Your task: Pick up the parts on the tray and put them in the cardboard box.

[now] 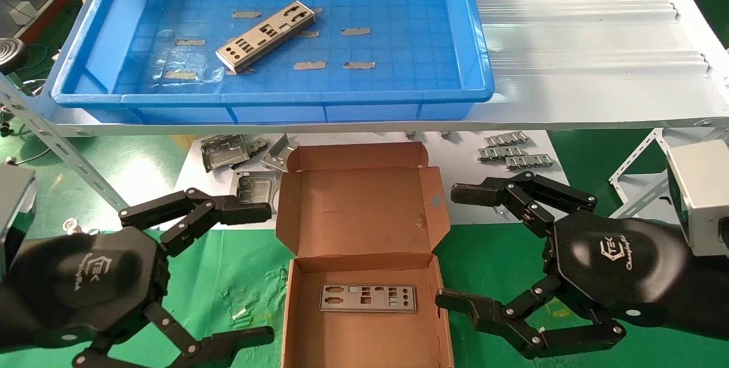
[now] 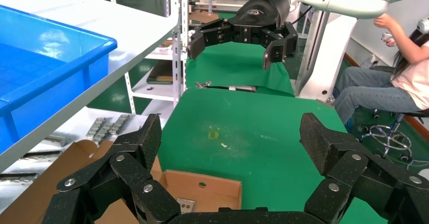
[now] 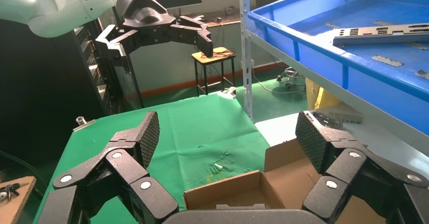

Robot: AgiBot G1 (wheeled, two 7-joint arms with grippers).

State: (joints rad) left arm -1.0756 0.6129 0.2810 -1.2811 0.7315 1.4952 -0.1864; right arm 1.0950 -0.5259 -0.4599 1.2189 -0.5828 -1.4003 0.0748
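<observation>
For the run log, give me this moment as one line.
left pincer: open, idle | right pincer: open, idle | part: on tray | part: in cardboard box

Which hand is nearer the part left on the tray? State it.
Left. The left hand hangs below the tray, almost under the part; the right hand hangs past the cardboard box, farther off. Both are open.

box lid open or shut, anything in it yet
Open: the box lid is folded back toward the shelf, and one part lies flat on its floor.
</observation>
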